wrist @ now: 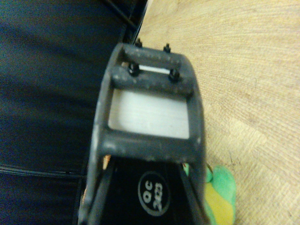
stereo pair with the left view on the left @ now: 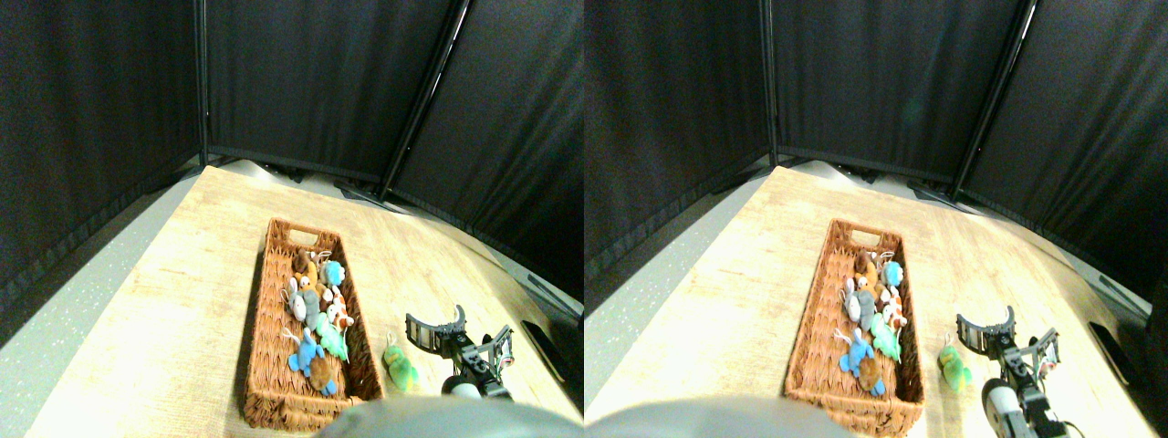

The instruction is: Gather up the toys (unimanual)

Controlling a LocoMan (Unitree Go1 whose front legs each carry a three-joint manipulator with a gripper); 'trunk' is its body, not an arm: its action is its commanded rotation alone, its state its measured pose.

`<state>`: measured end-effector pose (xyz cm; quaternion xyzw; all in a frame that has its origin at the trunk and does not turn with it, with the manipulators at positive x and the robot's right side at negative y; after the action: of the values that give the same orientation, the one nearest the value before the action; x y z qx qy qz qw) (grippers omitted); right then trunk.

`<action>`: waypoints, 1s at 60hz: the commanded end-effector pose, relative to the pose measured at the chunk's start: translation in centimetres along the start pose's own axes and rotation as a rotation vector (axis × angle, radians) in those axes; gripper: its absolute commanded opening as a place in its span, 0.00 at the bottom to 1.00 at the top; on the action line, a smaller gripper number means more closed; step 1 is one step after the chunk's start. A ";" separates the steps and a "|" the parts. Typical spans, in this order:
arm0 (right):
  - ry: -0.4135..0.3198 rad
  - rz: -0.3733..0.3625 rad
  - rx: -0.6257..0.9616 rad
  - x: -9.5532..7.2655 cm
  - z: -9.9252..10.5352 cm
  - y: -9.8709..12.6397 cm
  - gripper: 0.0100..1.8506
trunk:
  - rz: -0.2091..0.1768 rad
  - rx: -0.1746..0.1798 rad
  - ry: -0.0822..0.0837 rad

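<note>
Several toys lie in the long brown wicker basket (stereo pair with the left view on the left: 266, 338): a brown one (stereo pair with the left view on the left: 304, 267), a light blue one (stereo pair with the left view on the left: 334, 272), a grey one (stereo pair with the left view on the left: 308, 307), an orange-white one (stereo pair with the left view on the left: 339, 312), a green one (stereo pair with the left view on the left: 333, 344) and a blue one (stereo pair with the left view on the left: 305, 353). One more green toy (stereo pair with the left view on the left: 399, 366) with a yellow patch lies on the table right of the basket. My right gripper (stereo pair with the left view on the left: 461, 330) stands open just right of that toy, nothing between its jaws. In the wrist view the green toy (wrist: 219, 191) shows beside the dark jaw frame (wrist: 149, 140).
The light wooden table (stereo pair with the left view on the left: 173, 310) ends at the left over a grey floor (stereo pair with the left view on the left: 55, 319). Black curtain panels (stereo pair with the left view on the left: 319, 82) close off the back and sides. A dark flat object (stereo pair with the left view on the left: 544, 343) lies near the table's right edge.
</note>
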<state>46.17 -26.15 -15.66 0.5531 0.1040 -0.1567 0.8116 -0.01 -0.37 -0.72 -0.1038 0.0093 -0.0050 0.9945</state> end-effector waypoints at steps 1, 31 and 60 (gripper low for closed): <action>-0.028 0.001 -0.023 -0.5 0.2 0.2 0.53 | -0.013 -0.008 -0.003; 0.045 -0.104 0.229 -1.6 -2.5 -2.7 0.49 | 0.001 -0.030 0.006; 0.036 -0.229 0.314 0.4 -4.2 -7.9 0.44 | 0.017 -0.029 0.013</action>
<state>42.97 -24.99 -24.14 0.6464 0.1722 -0.2520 0.6993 -0.33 -0.26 -0.66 -0.1131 0.0088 -0.0012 0.9935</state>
